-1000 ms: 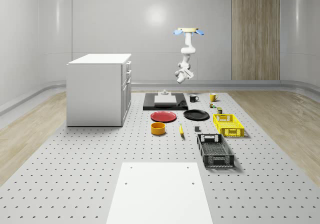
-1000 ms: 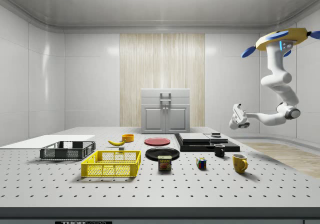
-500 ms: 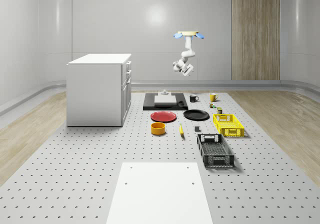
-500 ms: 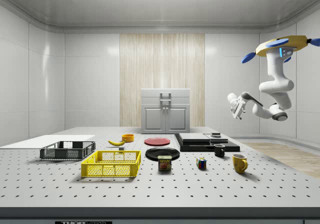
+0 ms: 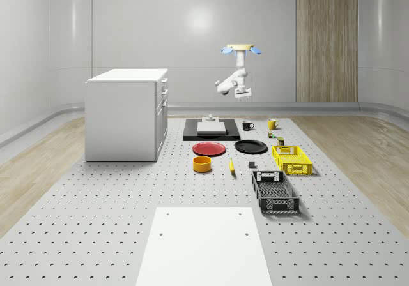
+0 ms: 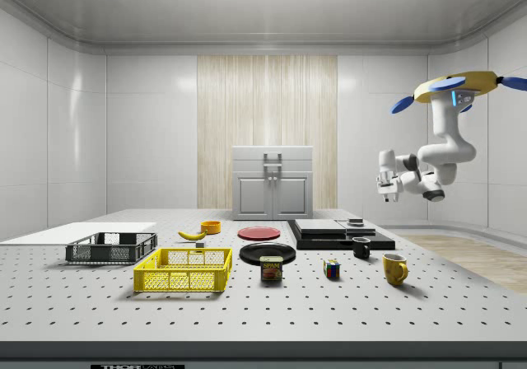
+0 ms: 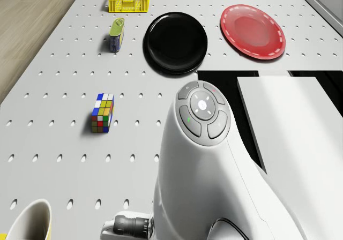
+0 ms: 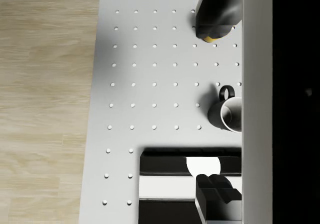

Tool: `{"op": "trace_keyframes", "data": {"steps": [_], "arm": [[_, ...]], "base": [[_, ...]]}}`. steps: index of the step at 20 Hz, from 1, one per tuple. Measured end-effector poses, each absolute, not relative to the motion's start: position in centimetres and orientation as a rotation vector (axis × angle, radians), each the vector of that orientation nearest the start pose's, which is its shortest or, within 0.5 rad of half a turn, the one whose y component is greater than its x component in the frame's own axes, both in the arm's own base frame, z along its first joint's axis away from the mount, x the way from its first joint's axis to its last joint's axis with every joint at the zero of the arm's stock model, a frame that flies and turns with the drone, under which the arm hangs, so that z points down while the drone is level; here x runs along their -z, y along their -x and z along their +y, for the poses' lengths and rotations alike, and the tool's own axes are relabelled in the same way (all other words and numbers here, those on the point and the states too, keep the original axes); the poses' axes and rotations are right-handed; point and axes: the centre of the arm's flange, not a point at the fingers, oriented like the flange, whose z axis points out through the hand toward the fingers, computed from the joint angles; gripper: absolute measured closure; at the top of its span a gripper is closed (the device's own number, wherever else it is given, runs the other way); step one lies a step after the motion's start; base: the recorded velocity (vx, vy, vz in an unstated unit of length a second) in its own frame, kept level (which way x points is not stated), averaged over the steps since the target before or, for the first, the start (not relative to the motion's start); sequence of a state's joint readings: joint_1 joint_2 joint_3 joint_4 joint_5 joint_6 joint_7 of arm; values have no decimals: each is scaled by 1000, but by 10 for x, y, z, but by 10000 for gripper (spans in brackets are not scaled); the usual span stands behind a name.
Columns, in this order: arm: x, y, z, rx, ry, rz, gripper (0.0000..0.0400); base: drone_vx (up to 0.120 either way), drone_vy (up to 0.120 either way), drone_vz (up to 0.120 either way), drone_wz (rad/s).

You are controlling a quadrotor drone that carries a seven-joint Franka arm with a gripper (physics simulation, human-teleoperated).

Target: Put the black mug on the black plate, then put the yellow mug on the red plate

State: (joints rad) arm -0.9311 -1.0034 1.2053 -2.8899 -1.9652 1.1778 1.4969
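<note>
The black mug (image 5: 247, 125) (image 6: 361, 248) (image 8: 227, 113) stands upright on the table near the black platform. The yellow mug (image 5: 271, 124) (image 6: 394, 268) (image 7: 29, 221) stands close by; one finger (image 8: 215, 14) partly hides it in the wrist view. The black plate (image 5: 250, 147) (image 7: 176, 42) and red plate (image 5: 209, 149) (image 7: 252, 31) lie side by side, both bare. The drone (image 5: 241, 48) (image 6: 457, 89) hovers high over the table's far end. My gripper (image 5: 243, 94) (image 6: 385, 189) (image 8: 212, 104) hangs well above the mugs, pointing down, open and holding nothing.
A black platform (image 5: 211, 129) carrying a white block sits beside the black mug. A Rubik's cube (image 7: 102, 112) and a can (image 7: 116, 34) lie near the plates. A yellow basket (image 5: 292, 158), black basket (image 5: 275, 191), orange bowl (image 5: 202, 163), banana (image 5: 231, 165) and white cabinet (image 5: 128, 113) stand further off.
The arm has folded up: the gripper rose from a low sideways reach and now points down at the table. The drone sits a little lower.
</note>
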Motion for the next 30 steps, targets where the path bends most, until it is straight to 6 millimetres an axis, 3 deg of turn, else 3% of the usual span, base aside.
{"op": "trace_keyframes", "data": {"steps": [11, 26, 30], "arm": [[-491, -307, 1, -784, -15, -9, 0], [-491, -307, 0, -784, -2, -3, 0], [-491, -307, 0, -784, -1, -2, 0]], "base": [[120, -44, -120, 0], [120, 0, -120, 0], [40, 0, -10, 0]]}}
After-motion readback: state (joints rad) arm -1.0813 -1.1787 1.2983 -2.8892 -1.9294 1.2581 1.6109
